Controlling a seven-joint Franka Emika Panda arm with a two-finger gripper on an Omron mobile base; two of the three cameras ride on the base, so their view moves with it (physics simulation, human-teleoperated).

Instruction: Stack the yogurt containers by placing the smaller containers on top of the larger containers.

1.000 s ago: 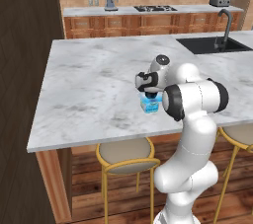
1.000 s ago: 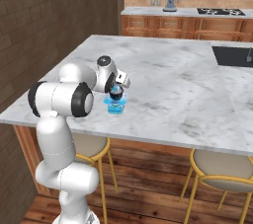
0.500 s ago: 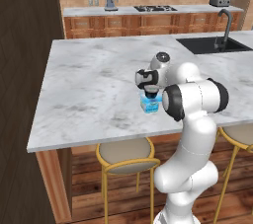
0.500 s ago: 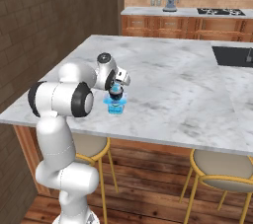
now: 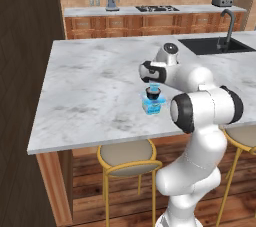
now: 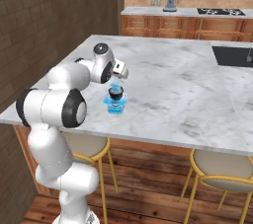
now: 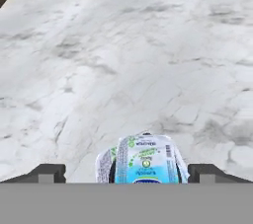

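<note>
A squarish light-blue tub (image 5: 152, 108) with a white rim stands on the marble island (image 5: 90, 81), near its front edge. A small dark round cup (image 5: 153, 93) sits on top of it, and the same stack shows in the right base view as the tub (image 6: 114, 107) under the dark cup (image 6: 116, 93). My gripper (image 5: 153, 87) hangs just above the stack, pointing down, open. In the hand view the pale printed lid (image 7: 143, 161) of a small light-blue container on top of the dark cup lies between my two fingertips (image 7: 47, 172), which stand wide apart on either side without touching it.
A dark sink (image 5: 210, 45) with a faucet (image 5: 227, 21) is set into the island's far right. Round stools (image 5: 127, 155) stand under the front edge. A back counter (image 5: 150, 11) carries a coffee machine, stove and toaster. A dark wall (image 5: 25, 71) runs along the left.
My jaws have opened wide and let go of the small light-blue container, which stays on the dark cup. The arm has risen and drawn back off the stack.
</note>
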